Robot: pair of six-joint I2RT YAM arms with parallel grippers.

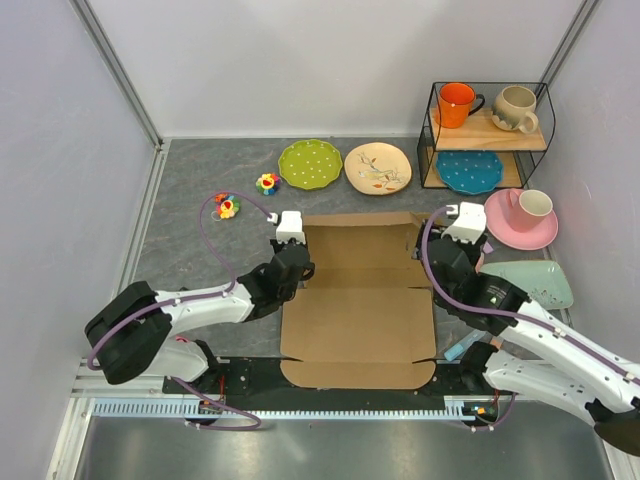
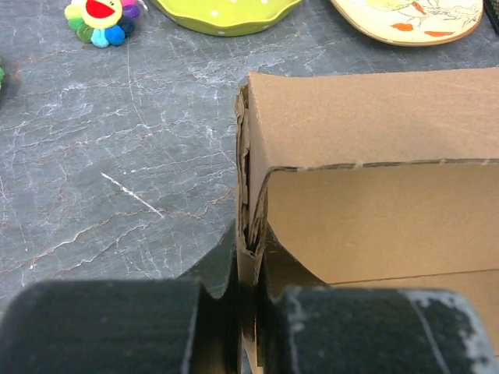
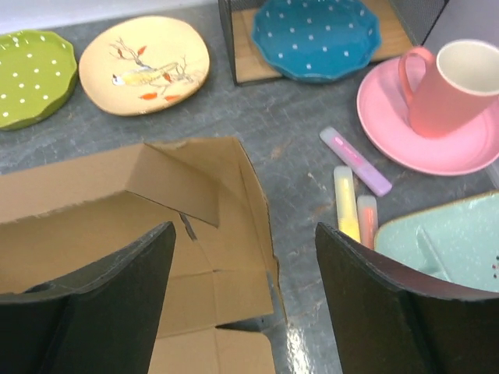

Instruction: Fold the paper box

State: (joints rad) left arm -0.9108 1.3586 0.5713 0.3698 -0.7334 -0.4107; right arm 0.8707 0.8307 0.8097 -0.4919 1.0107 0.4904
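Observation:
The paper box point(image 1: 358, 310) is brown corrugated cardboard in the table's middle, its far walls raised and its near panel lying flat toward the arm bases. My left gripper point(image 1: 296, 262) is shut on the box's left side wall; in the left wrist view the folded wall edge point(image 2: 251, 234) stands pinched between the two black fingers point(image 2: 117, 327). My right gripper point(image 1: 447, 262) is open beside the box's right wall. In the right wrist view that wall point(image 3: 249, 210) stands between the spread fingers point(image 3: 117, 304), which do not touch it.
A green plate point(image 1: 310, 163) and a cream plate point(image 1: 377, 167) lie behind the box, two small toys point(image 1: 227, 206) at far left. A wire shelf point(image 1: 488, 135) holds mugs and a blue plate. A pink cup and saucer point(image 1: 524, 215), highlighters point(image 3: 351, 167) and a mint tray point(image 1: 535, 281) lie right.

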